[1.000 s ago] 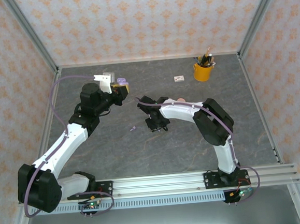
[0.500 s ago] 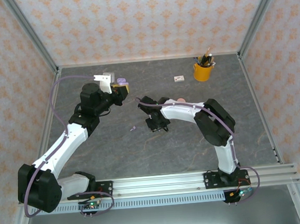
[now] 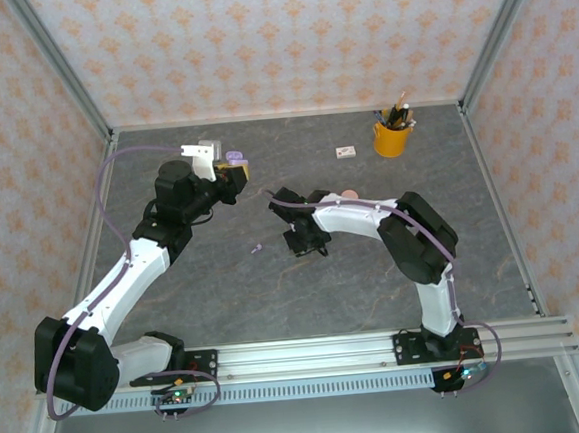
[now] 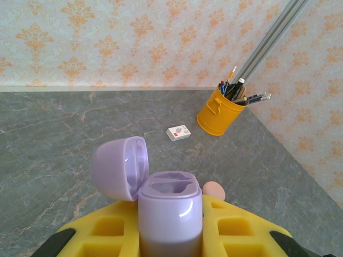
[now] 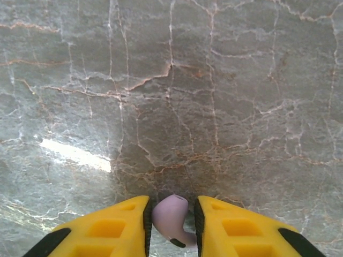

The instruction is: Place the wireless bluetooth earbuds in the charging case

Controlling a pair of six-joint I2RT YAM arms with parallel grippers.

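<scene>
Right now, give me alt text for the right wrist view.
A lilac earbud sits between the right gripper's two yellow fingers. Grey veined tabletop lies beyond, with a bright glare streak at left.

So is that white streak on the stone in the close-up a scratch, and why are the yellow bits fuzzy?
Right wrist view: the streak is light glare on the glossy table, no scratch; the yellow fingers and the lilac earbud between them look soft, being near the lens. Left wrist view: highlights gleam on the lilac case. Top view: even light, soft shadows.
</scene>
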